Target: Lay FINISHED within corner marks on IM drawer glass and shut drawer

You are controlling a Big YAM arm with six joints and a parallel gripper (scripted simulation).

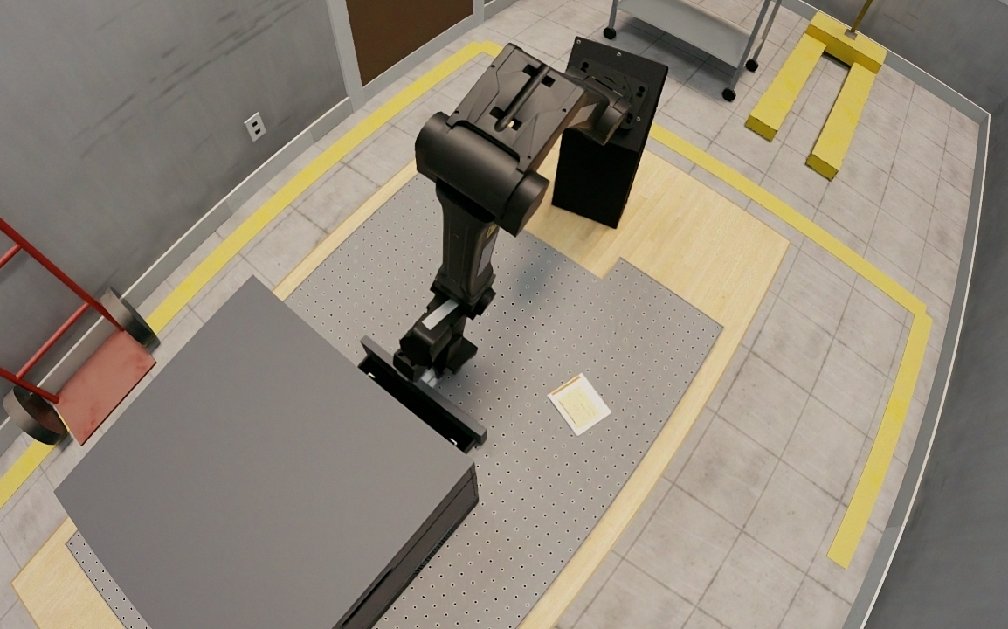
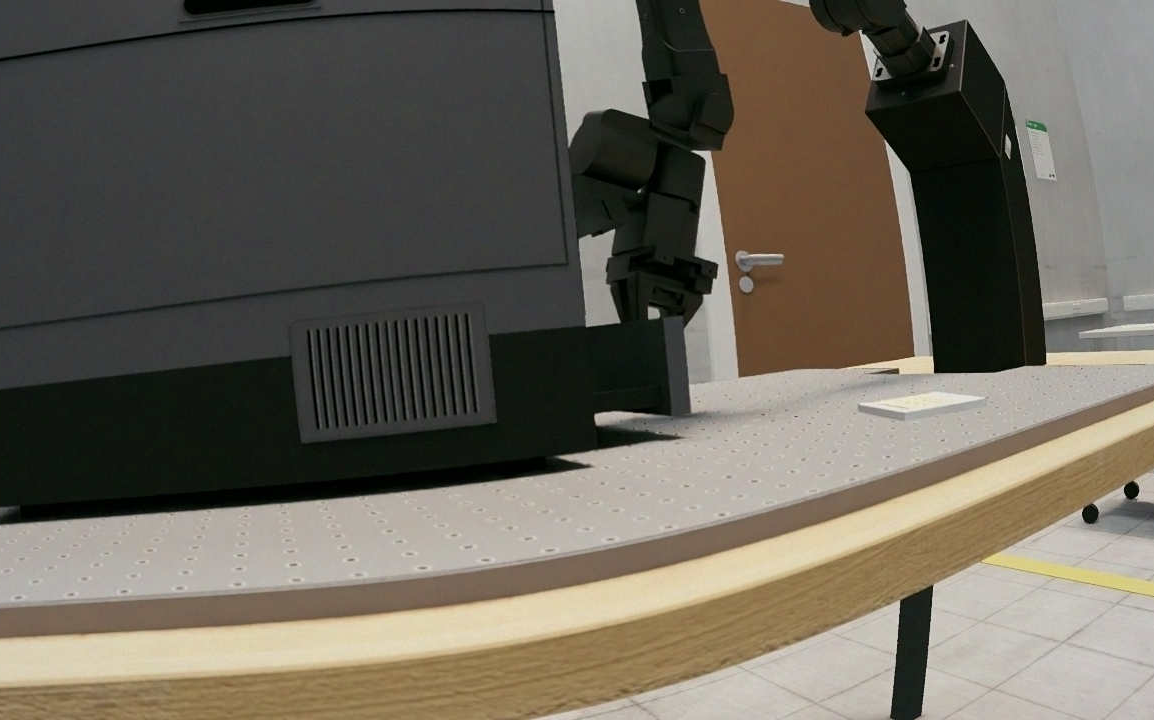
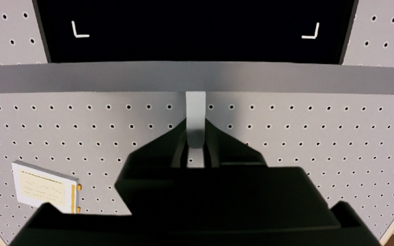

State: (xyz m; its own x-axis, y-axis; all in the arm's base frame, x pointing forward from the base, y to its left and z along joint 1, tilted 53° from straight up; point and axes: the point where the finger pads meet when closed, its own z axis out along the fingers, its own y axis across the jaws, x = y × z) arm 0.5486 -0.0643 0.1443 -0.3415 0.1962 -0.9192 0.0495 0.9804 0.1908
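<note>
The gel imager IM (image 1: pixel 258 438) (image 2: pixel 268 223) is a big grey box on the perforated board. Its drawer (image 1: pixel 423 397) (image 2: pixel 639 367) is pulled partly out. In the wrist view I see the grey drawer front (image 3: pixel 80 78), the dark glass (image 3: pixel 197 31) behind it and two white corner marks (image 3: pixel 79 31) (image 3: pixel 311 33). My gripper (image 1: pixel 428 369) (image 2: pixel 658 304) (image 3: pixel 195 123) is shut on the drawer's small grey handle tab (image 3: pixel 195 113). The cassette FINISHED (image 1: pixel 578 403) (image 2: pixel 921 404) (image 3: pixel 44 188), white with a yellow face, lies flat on the board, apart from the drawer.
The arm's black pedestal (image 1: pixel 609 141) (image 2: pixel 966 223) stands at the back of the table. The wooden table edge (image 2: pixel 742 608) runs around the board. A red cart (image 1: pixel 62 367) stands on the floor to the left.
</note>
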